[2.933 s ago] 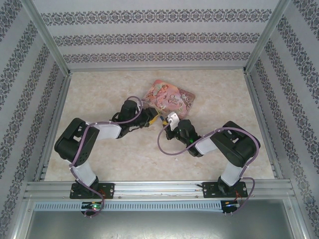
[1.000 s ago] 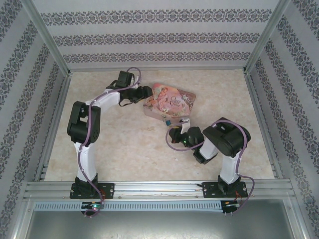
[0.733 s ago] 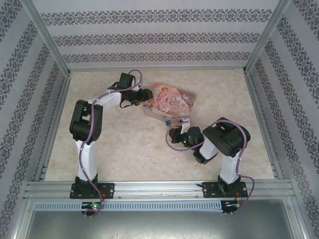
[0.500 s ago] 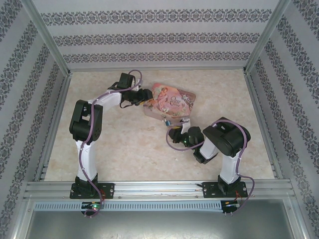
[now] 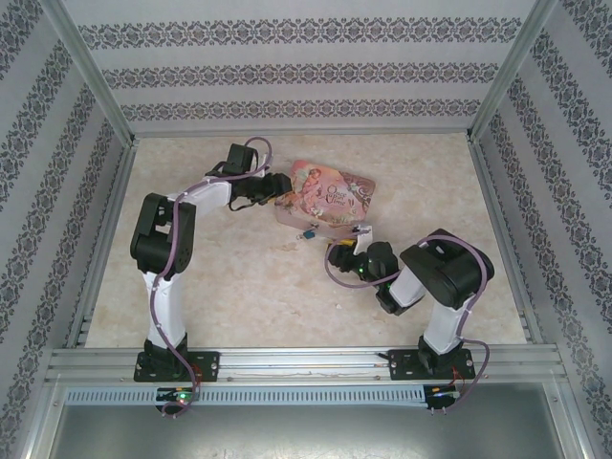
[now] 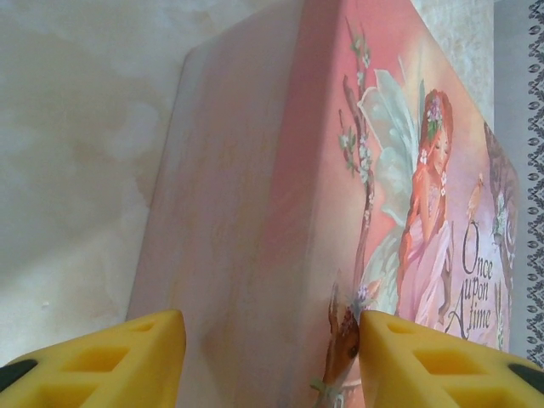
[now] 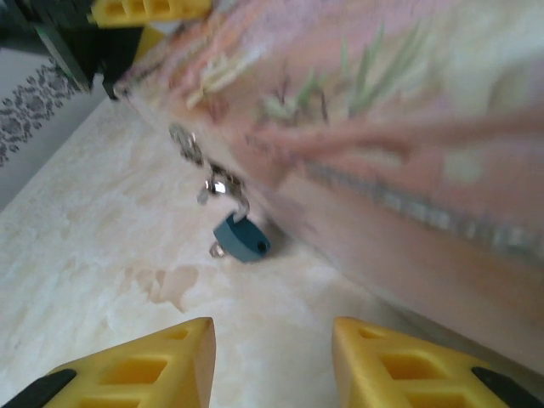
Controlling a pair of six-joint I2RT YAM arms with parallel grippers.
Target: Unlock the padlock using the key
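**Padlock** [image 7: 240, 239]: blue body, hanging by its shackle from the hasp [image 7: 212, 180] on the tin's [image 5: 330, 196] near side wall. Its lower end is sitting at or just above the table [image 7: 93, 255]. Whether the shackle is sprung is too blurred to tell.

**Key** [image 7: 218, 249]: a small silver stub is sticking out of the padlock's lower end. It is probably the key, seated in the keyway.

**Left gripper** [image 6: 272, 365]: fingers are straddling the tin's left corner, with the tin filling the gap. I cannot tell whether they are pressing it. It is likely steadying the tin so the lock is not dragged about.

**Right gripper** [image 7: 272, 357]: jaws are standing partly apart and holding nothing. It is hovering low over the table, facing the padlock from a short way off, and is well placed for reaching the key.
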